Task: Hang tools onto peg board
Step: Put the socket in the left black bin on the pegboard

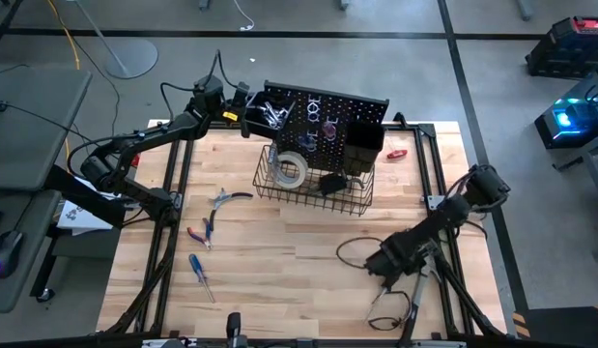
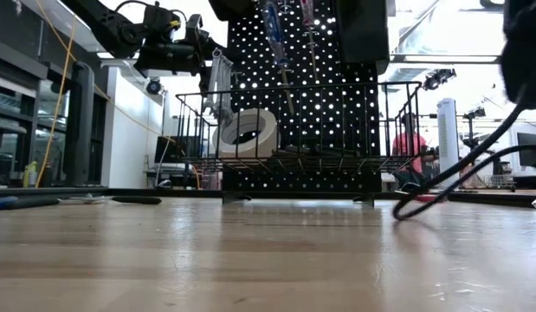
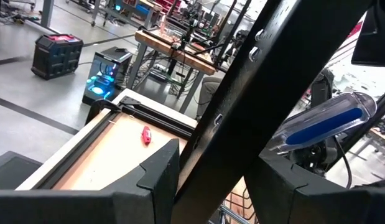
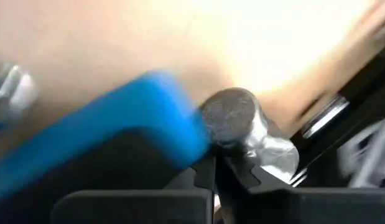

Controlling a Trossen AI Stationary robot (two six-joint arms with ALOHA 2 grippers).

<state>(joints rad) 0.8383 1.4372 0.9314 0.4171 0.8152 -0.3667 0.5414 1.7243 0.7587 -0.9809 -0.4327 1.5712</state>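
The black peg board (image 1: 327, 111) stands at the table's far side with a wire basket (image 1: 313, 193) on its front. A white tape roll (image 1: 291, 169) lies in the basket. Silver wrenches (image 1: 270, 114) and a blue-handled screwdriver (image 3: 323, 127) hang on the board. My left gripper (image 1: 244, 114) is at the board's upper left corner. My right gripper (image 1: 384, 263) is shut low over the near right table. A blurred blue piece (image 4: 117, 118) and a round grey metal head (image 4: 229, 115) show just past its fingertips; I cannot tell whether it touches them. My left gripper (image 3: 220, 168) has the peg board's left side edge (image 3: 229, 130) between its two fingers, near the top; the black edge fills the gap between them. The fingers come level from the table's left. The board stands upright on the table.
Loose on the left table lie silver pliers (image 1: 224, 198), red-handled pliers (image 1: 200, 232) and a blue-handled screwdriver (image 1: 200, 275). A small red tool (image 1: 396, 153) lies right of the board. A black cable loop (image 1: 352, 251) lies beside my right gripper. A person (image 2: 412, 143) sits beyond the table.
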